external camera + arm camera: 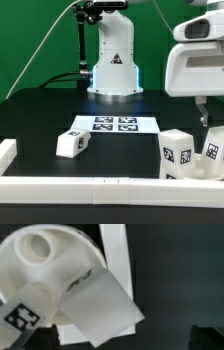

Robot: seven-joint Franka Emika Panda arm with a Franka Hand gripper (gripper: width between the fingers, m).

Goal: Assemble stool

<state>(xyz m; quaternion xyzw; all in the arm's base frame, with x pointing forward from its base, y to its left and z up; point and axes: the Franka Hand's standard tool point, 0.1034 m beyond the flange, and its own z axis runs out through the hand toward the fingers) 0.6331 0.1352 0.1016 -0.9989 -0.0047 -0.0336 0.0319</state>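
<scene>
the claw [205, 120] hangs at the exterior view's right with its jaws spread wide, gripping nothing, and one dark fingertip [207, 336] stands clear of the parts. just below it a stubby leg [100, 308] stands on the round seat [40, 274]. the leg's long axis runs roughly upright from the seat (seated or loose, i cannot tell), so a short straight drop should meet it.

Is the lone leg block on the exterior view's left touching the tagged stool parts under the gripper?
Apart. The exterior view shows the lone leg block and the stool parts separated by bare black table.
</scene>
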